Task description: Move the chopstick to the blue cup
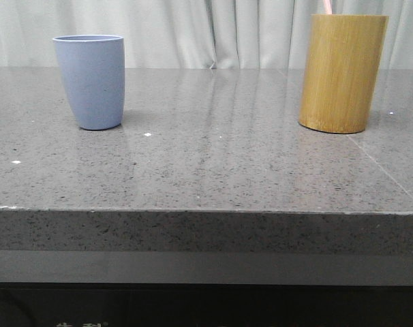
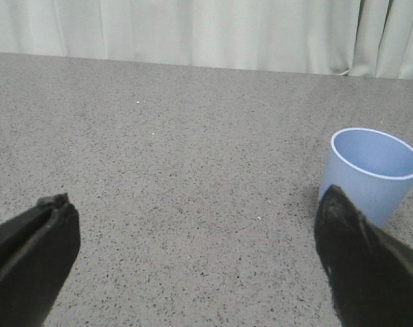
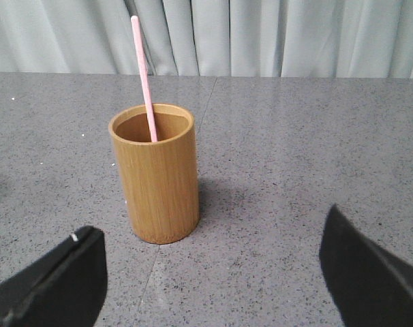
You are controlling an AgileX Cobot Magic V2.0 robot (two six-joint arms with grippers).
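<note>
A pale pink chopstick [image 3: 144,75] stands in a yellow-brown bamboo cylinder [image 1: 341,72] at the right of the table; in the front view only its top end [image 1: 327,6] shows. The cylinder also shows in the right wrist view [image 3: 157,173]. The blue cup [image 1: 90,81] stands upright and empty at the left; it also shows in the left wrist view [image 2: 371,172]. My left gripper [image 2: 193,266] is open and empty, short of the cup. My right gripper [image 3: 213,272] is open and empty, short of the cylinder. Neither gripper shows in the front view.
The grey speckled stone table [image 1: 213,163] has its front edge [image 1: 206,211] near the camera. Pale curtains [image 1: 213,30] hang behind the table.
</note>
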